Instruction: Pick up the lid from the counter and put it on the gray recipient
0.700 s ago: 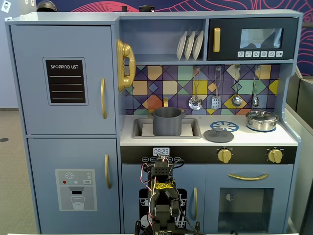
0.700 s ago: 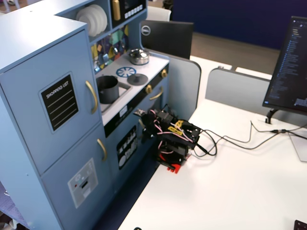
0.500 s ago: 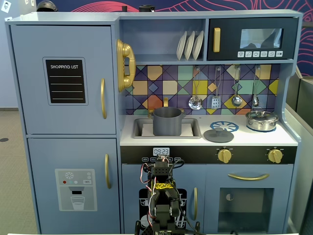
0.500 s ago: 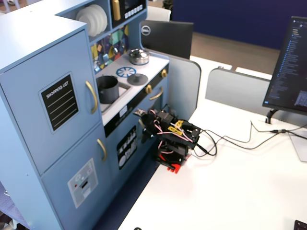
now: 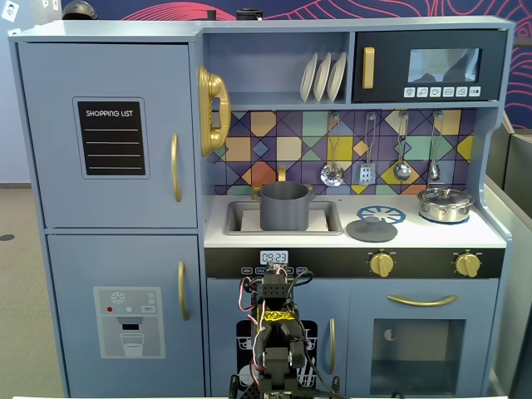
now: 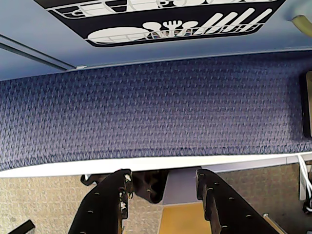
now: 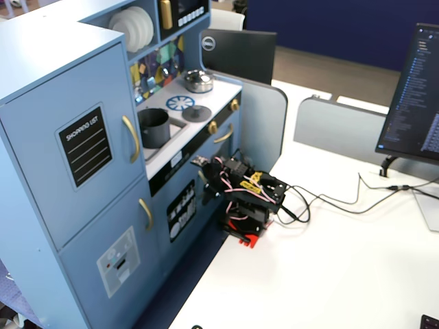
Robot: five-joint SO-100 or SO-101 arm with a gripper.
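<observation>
Lid (image 5: 371,229) flat on counter (image 5: 416,233), knob apparently up.

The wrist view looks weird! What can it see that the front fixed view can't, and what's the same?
Only the wrist view shows the open fingers close up, holding nothing, and the blue carpet below.

Only the front fixed view shows the counter, with the lid lying beside the sink, the gray recipient standing in the sink and the shiny pot on the right.

Both show the dishwasher picture on the toy kitchen's lower door.
</observation>
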